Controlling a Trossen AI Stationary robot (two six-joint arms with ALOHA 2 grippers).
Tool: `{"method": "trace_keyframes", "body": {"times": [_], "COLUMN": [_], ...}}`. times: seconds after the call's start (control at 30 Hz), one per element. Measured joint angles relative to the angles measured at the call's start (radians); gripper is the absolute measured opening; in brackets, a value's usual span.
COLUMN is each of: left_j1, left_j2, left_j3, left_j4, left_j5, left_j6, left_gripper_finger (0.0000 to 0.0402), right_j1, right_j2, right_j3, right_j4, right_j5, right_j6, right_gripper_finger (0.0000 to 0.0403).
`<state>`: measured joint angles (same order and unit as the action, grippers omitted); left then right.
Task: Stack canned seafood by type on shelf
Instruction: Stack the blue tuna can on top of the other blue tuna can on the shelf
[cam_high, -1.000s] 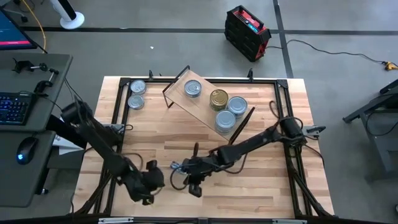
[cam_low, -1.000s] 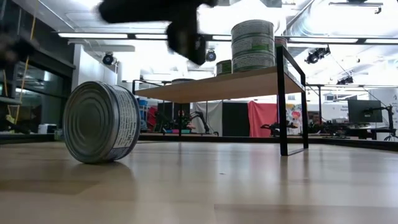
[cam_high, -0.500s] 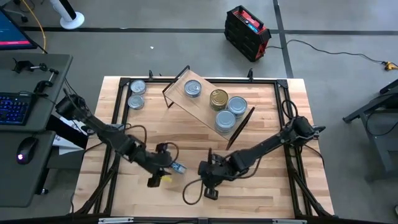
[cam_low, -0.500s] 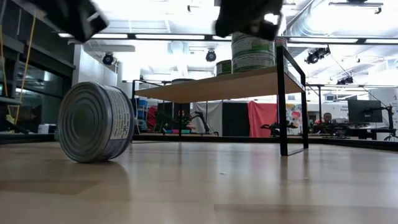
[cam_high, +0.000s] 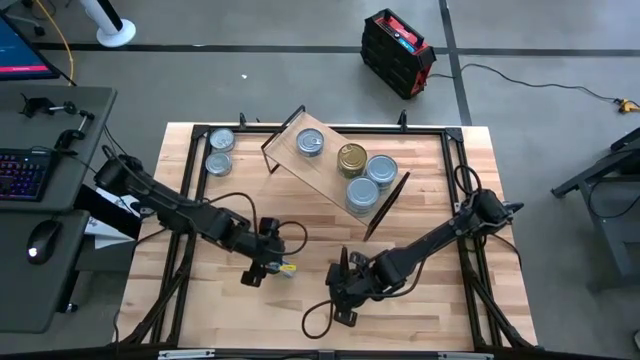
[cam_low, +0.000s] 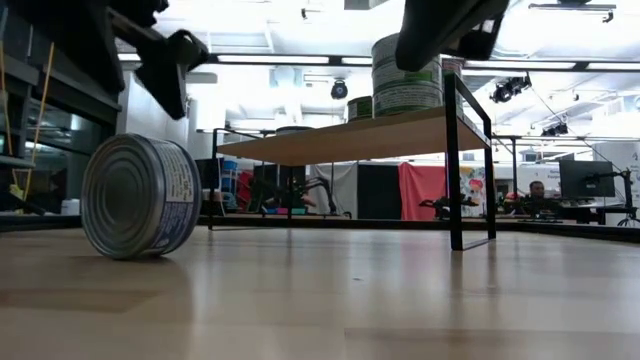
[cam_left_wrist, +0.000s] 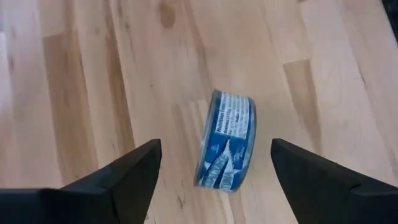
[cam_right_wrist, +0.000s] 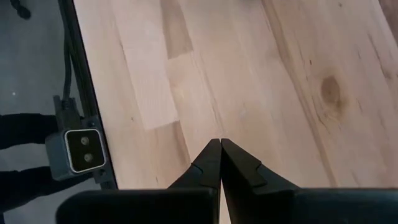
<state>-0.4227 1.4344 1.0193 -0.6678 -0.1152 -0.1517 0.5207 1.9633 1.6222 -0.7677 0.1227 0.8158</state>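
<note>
Your left gripper (cam_left_wrist: 214, 165) hovers over the worktop (cam_high: 420, 310) at about 7 o'clock from the shelf (cam_high: 330, 160), its fingers (cam_left_wrist: 127, 171) spread wide on either side of a blue-labelled tin (cam_left_wrist: 227, 149). That tin lies on its edge on the planks, apart from both fingers; the low view shows it tipped on its rim with the ridged end facing the camera (cam_low: 135, 197). In the high view it sits just beside the gripper tip (cam_high: 285, 268).

Your right gripper (cam_right_wrist: 220, 163) is over bare worktop near the front edge, at about 6 o'clock from the shelf, with its fingers (cam_right_wrist: 239, 165) pressed together on nothing.

The shelf stands angled at the back, carrying more than 3 silver-topped tins (cam_high: 311, 143), some stacked, and 1 gold-topped tin (cam_high: 351, 157). 2 more silver-topped tins (cam_high: 220, 150) rest on the worktop at the shelf's 9 o'clock.
</note>
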Motion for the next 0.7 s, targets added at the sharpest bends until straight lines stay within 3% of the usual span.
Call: {"method": "trace_keyframes", "body": {"times": [0.43,0.57,0.7], "left_j1": [-0.016,-0.017,-0.022], "left_j2": [0.007,0.007,0.007], "left_j3": [-0.188,-0.249,-0.267], "left_j4": [0.248,0.326,0.346], "left_j5": [0.011,-0.027,-0.068], "left_j6": [0.052,0.034,-0.011], "left_gripper_finger": [0.0298,0.0297,0.0260], "right_j1": [0.011,0.011,0.012], "right_j2": [0.000,0.000,0.000], "right_j3": [0.000,0.000,0.000], "right_j4": [-0.002,-0.002,-0.002], "right_j5": [0.008,0.008,0.008], "right_j6": [0.044,0.044,0.048], "right_gripper_finger": [0.0000,0.0000,0.0000]}}
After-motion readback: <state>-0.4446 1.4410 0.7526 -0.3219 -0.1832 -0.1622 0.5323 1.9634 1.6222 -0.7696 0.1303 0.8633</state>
